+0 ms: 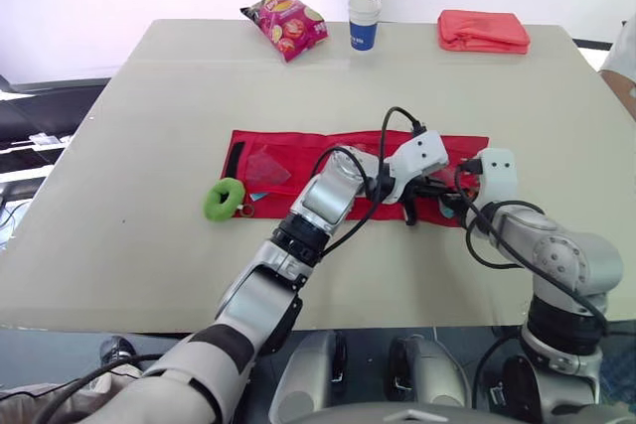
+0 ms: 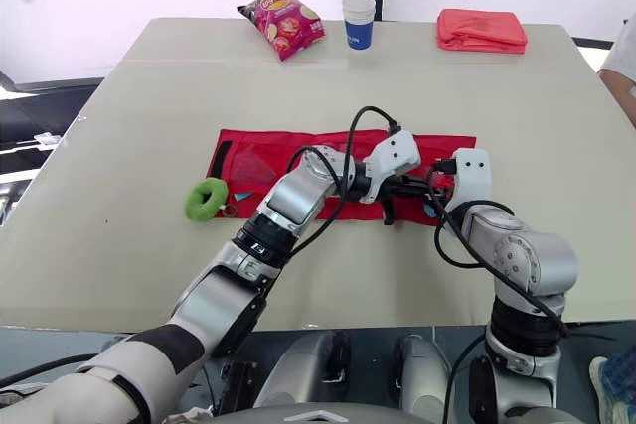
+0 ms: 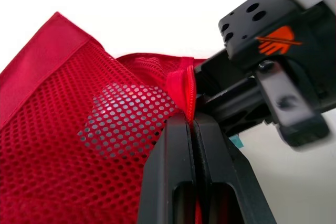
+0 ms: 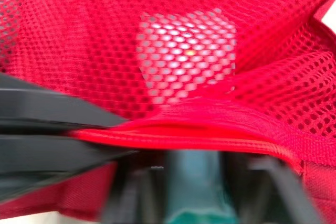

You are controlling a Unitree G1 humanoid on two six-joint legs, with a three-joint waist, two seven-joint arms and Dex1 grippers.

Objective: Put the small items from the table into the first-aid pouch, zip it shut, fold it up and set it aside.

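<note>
- Red first-aid pouch: lies unfolded flat in the middle of the table.
- Mesh pocket: holds a flat pale item, visible through the net.
- Left gripper: is closed on the first-aid pouch, pinching the red zipper edge of the pocket.
- Right gripper: sits just beside the left one, at the right part of the pouch; slightly open.
- Green ring: rests on the table just beside the pouch's left end.
- Paper cup, snack bag, folded red cloth: stand along the far edge; impossible to see inside the cup.
</note>
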